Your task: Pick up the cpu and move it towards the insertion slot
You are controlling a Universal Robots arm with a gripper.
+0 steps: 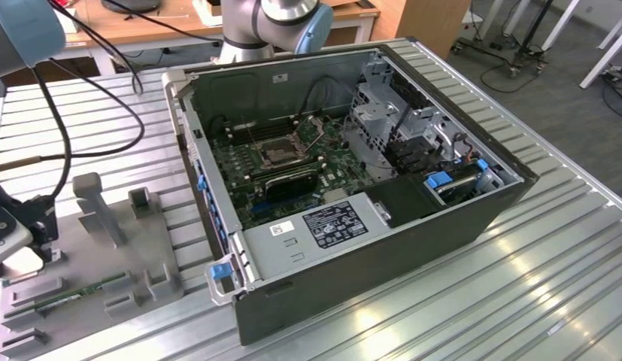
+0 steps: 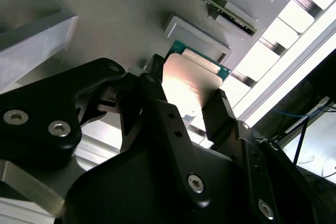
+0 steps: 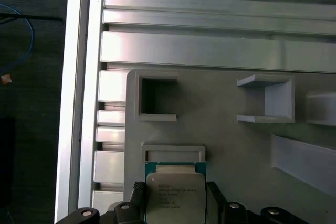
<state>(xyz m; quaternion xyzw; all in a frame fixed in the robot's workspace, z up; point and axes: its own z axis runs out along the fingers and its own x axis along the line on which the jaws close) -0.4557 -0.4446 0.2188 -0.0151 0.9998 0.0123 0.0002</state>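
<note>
Silvery-topped, the cpu is clenched between the gripper's 2 black fingers at the grey tray, on the exterior view's left. It is well apart from the insertion slot inside the computer case.

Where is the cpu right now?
In both wrist views the cpu sits between the fingers of the gripper, at the grey tray on the exterior view's left.

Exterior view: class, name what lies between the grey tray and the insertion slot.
In the exterior view, the case's side wall with blue clips, then a strip of green motherboard before the insertion slot; the grey tray sits outside it.
</note>
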